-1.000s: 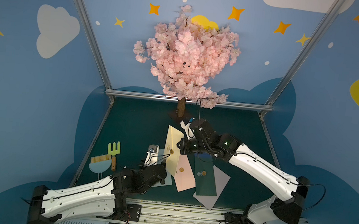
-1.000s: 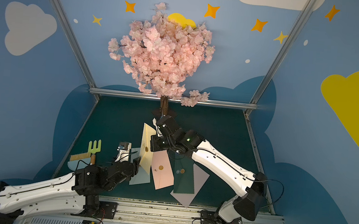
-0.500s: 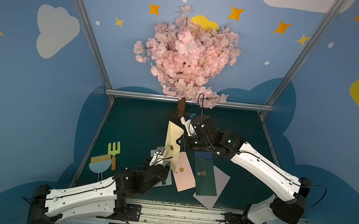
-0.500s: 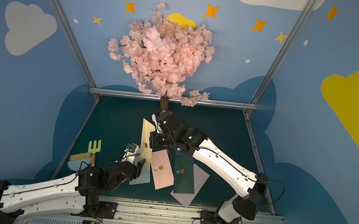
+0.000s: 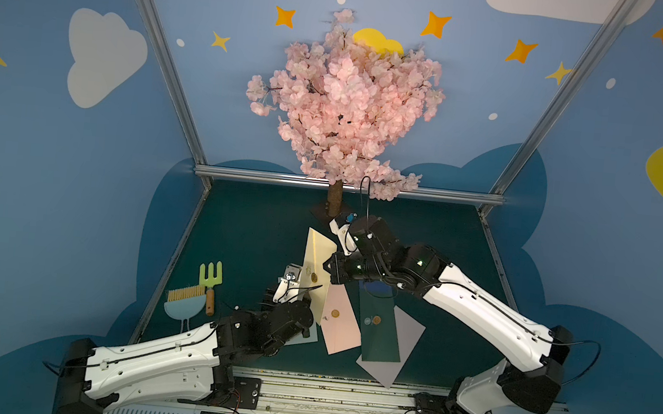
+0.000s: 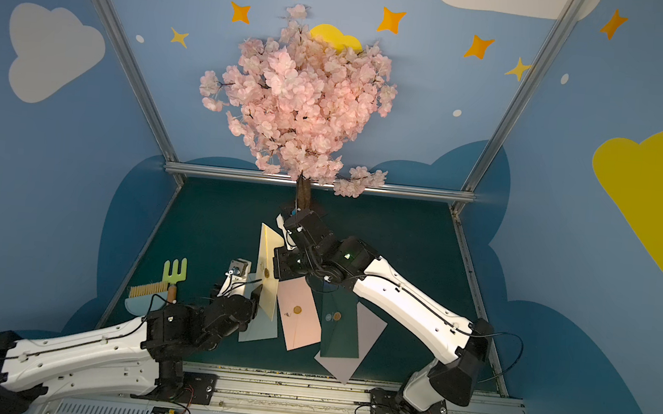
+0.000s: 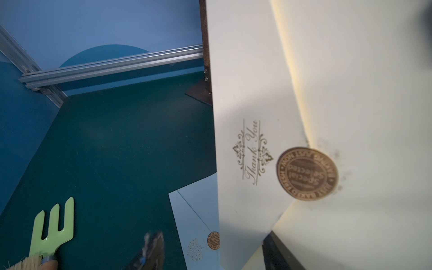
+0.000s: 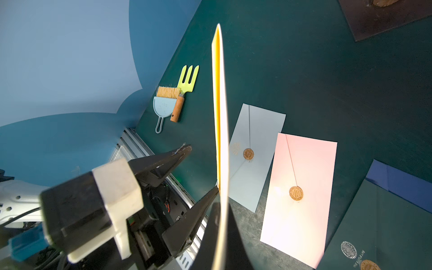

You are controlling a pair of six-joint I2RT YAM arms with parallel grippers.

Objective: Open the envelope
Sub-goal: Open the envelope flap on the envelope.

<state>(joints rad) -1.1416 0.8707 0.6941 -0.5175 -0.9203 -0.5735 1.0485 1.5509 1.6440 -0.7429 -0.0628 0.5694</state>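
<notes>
My right gripper (image 5: 330,267) (image 8: 221,233) is shut on a long edge of the cream envelope (image 5: 318,265) (image 6: 268,268), holding it upright above the table. The envelope's face (image 7: 257,93) carries gold "Thank You" print and a round brown seal (image 7: 307,173) on the flap's tip. A yellow gap shows along the flap's edge. My left gripper (image 5: 310,297) (image 8: 201,169) (image 7: 215,257) stands open beside the envelope. One of its fingers (image 7: 278,252) touches the envelope below the seal, and the other (image 7: 152,247) hangs free. I cannot tell whether the finger is under the flap.
Flat on the green table (image 5: 257,230) lie a light blue envelope (image 5: 305,336), a pink one (image 5: 341,321), a dark green one (image 5: 378,324) and a lilac one (image 5: 394,355). A green fork (image 5: 211,277) and brush (image 5: 183,305) lie at left. The blossom tree (image 5: 343,105) stands behind.
My left gripper has stayed beside the envelope, and one finger now touches it. The right gripper has kept the envelope at about the same angle.
</notes>
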